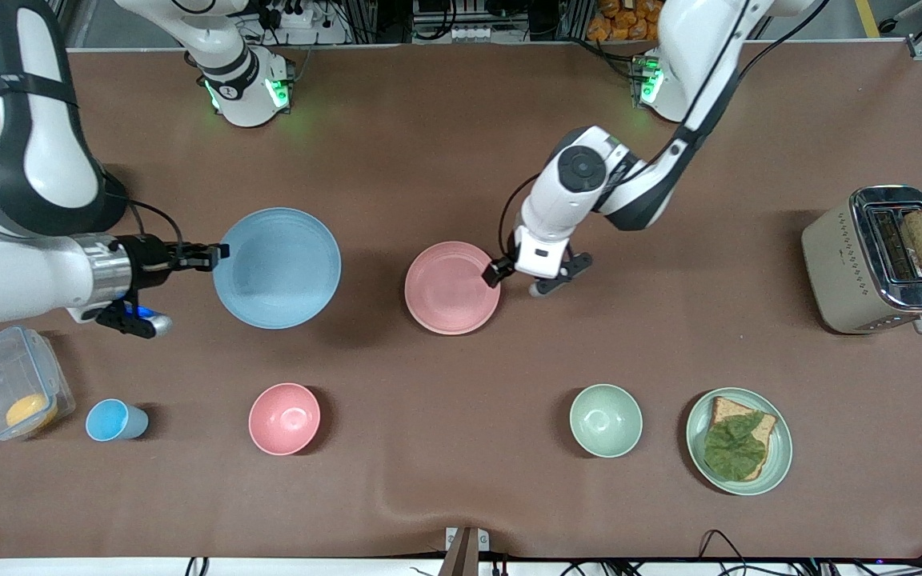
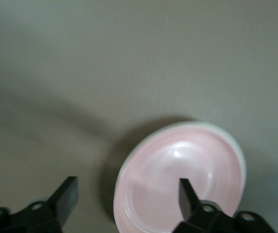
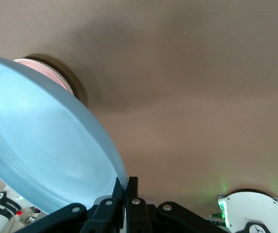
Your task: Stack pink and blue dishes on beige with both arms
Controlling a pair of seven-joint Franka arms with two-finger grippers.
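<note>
Claw states differ: the left claw (image 1: 519,280) stands open at the rim of the pink plate (image 1: 451,287), which lies mid-counter. The blue plate (image 1: 277,267) is gripped by its rim in the shut right claw (image 1: 219,254), raised toward the right arm's end; its stacking remains undone.

Blue plate (image 1: 277,268) aloft, pink plate (image 1: 451,288) flat.
</note>
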